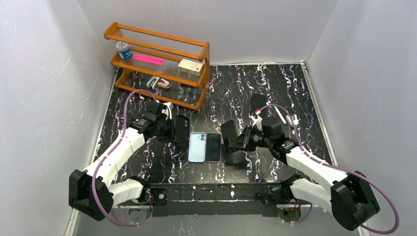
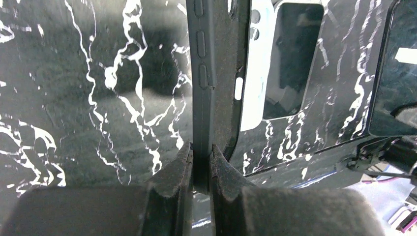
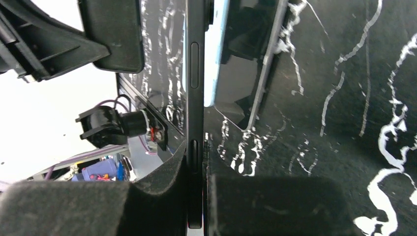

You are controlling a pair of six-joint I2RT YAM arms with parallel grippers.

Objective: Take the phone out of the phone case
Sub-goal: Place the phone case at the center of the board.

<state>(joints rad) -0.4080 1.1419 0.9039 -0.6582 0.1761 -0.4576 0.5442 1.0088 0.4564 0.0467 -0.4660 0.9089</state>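
The left gripper (image 1: 178,131) is clamped on the black case (image 1: 183,129), which stands on edge left of the worktop's (image 1: 290,88) middle. In the left wrist view its fingers (image 2: 174,169) pinch one thin side wall of the case (image 2: 216,73), the moulded button covers running up that wall. The right gripper (image 1: 234,139) is closed on the phone (image 1: 227,133), a thin black slab also held on edge, right of the middle and well apart from the case. The right wrist view shows the gripper (image 3: 195,162) with the phone (image 3: 195,73) squeezed between both pads, its side buttons facing the camera. Between case and phone, toward the near edge, a light-blue item (image 1: 196,147) and a black handset (image 1: 213,146) lie flat, just beside each other. Whether the blue item is a case or a phone I cannot tell. Another dark handset (image 1: 258,104) lies farther back, toward the right edge. A wooden shelf (image 1: 157,64) with small objects on it stands in the far-left corner.
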